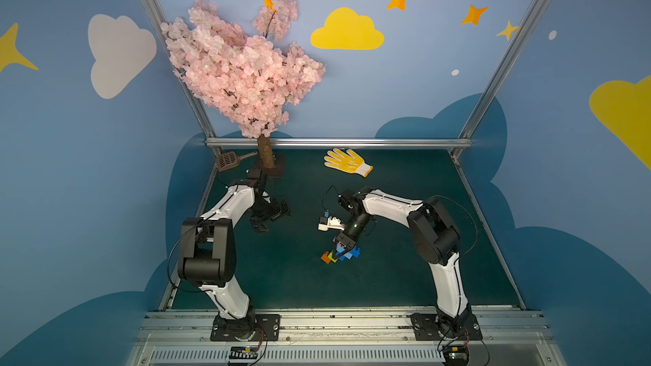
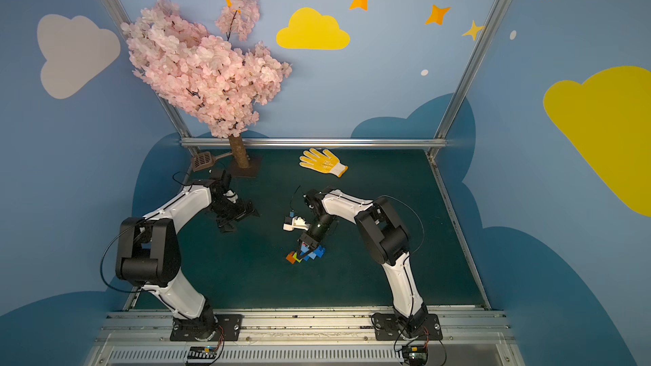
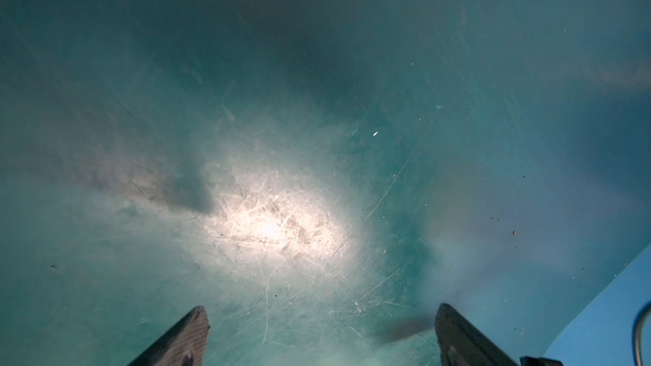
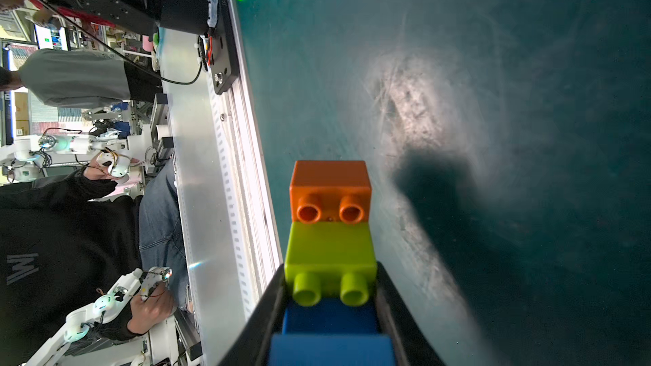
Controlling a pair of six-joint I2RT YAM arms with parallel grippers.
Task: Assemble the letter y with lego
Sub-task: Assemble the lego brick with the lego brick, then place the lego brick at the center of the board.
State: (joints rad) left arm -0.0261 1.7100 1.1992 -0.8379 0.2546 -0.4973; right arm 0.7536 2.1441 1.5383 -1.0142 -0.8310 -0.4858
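one letter y lengthwise in right claw, orange tail outward.

Both top views, high at the front, look steeply down on the whole table, sharing nearly everything; left wrist view sits close over the table surface; right wrist view, close, looks along the letter y toward the front rail.

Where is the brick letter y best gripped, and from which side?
Grip the letter y across the flat side walls of the lime green brick and the blue brick behind it, coming along the stem from the blue end; the studded faces would probably seat worse. The right gripper holds it so.
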